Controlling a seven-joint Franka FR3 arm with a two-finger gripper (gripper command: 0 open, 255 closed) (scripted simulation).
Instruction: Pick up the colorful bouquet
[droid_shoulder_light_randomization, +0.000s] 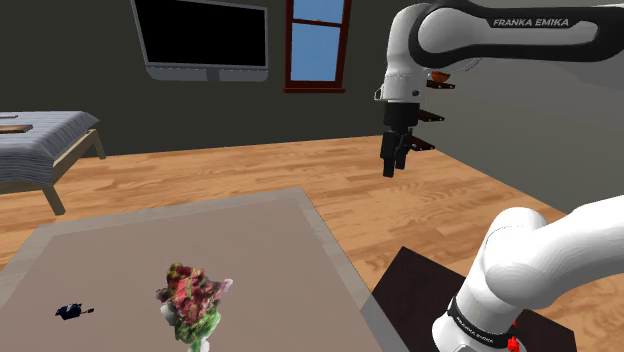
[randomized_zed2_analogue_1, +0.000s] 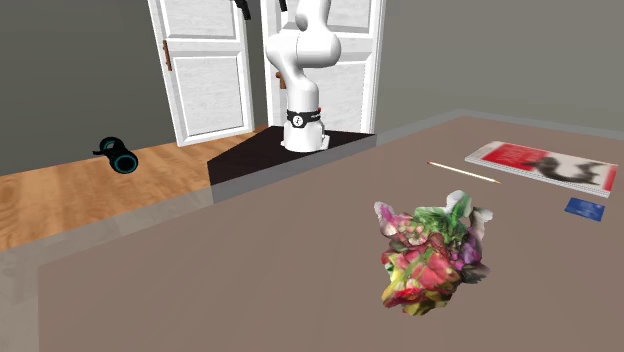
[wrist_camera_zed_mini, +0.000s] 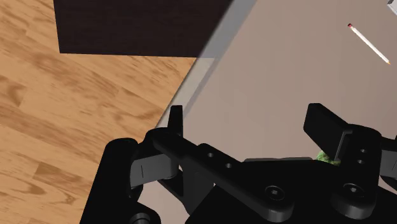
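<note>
Beyond bouquet (randomized_zed2_analogue_1: 430, 260): pencil (randomized_zed2_analogue_1: 463, 172), magazine (randomized_zed2_analogue_1: 540, 165), blue card (randomized_zed2_analogue_1: 585, 208).

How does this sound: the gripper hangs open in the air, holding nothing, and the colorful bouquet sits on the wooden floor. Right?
Not quite. The colorful bouquet sits on the grey table, not on the wooden floor, as the shoulder view shows. The rest holds: the gripper hangs open in the air, holding nothing.
</note>
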